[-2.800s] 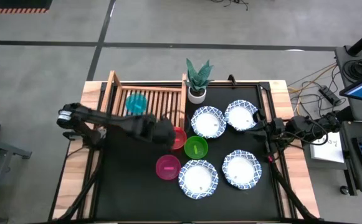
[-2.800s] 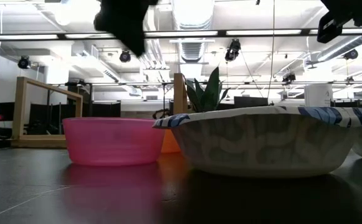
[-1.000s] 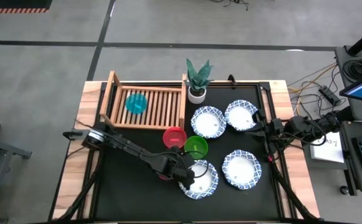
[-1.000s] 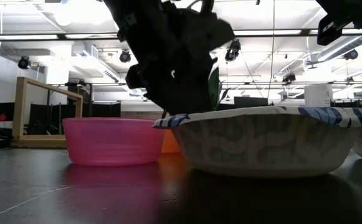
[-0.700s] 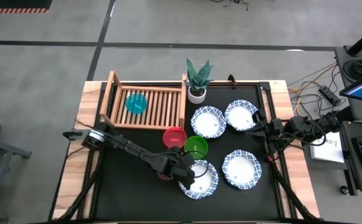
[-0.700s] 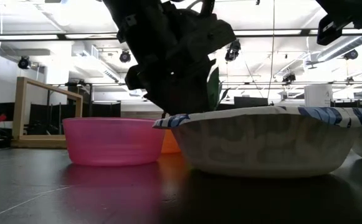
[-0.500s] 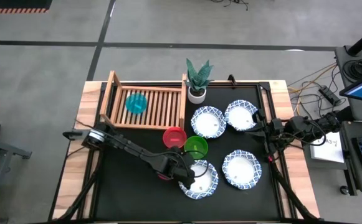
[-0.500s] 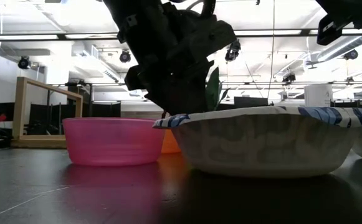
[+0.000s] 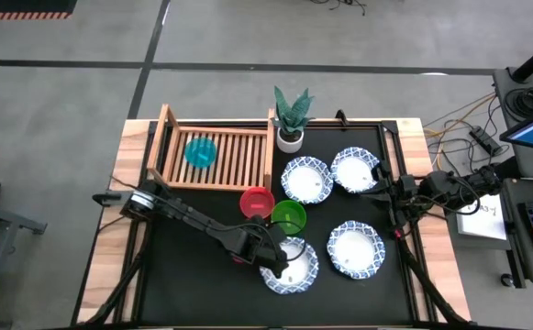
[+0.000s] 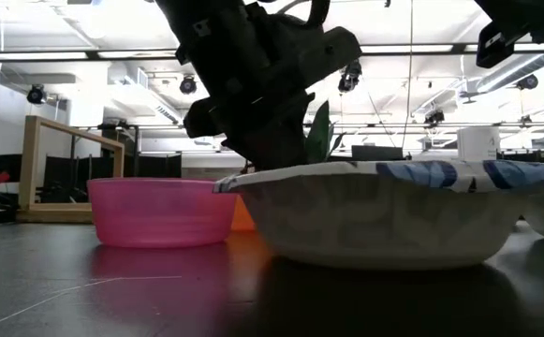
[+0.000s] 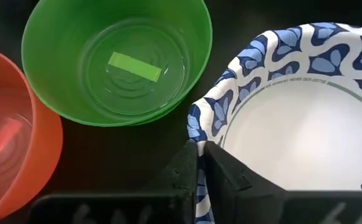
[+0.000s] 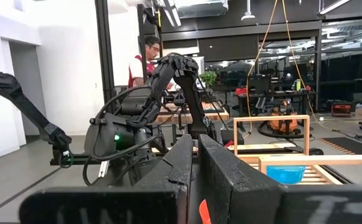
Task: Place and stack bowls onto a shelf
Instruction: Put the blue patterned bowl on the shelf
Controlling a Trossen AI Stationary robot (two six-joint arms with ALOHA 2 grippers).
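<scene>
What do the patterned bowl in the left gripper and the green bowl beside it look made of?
Patterned bowl: probably paper, with a matte white inside and a thin wavy printed rim, pinched by the left gripper. Green bowl: likely plastic, glossy and slightly see-through, with moulded rings on its floor.

the shelf [image 9: 216, 158] lies at the table's far left with one small bowl [image 9: 200, 151] on it. right of it stands a potted plant [image 9: 292, 117]. two patterned bowls [image 9: 306, 180] sit side by side before the plant, two more [image 9: 356, 248] nearer the front edge. the left gripper [image 11: 200, 163] pinches the front-left bowl's rim [image 11: 199, 124].
</scene>
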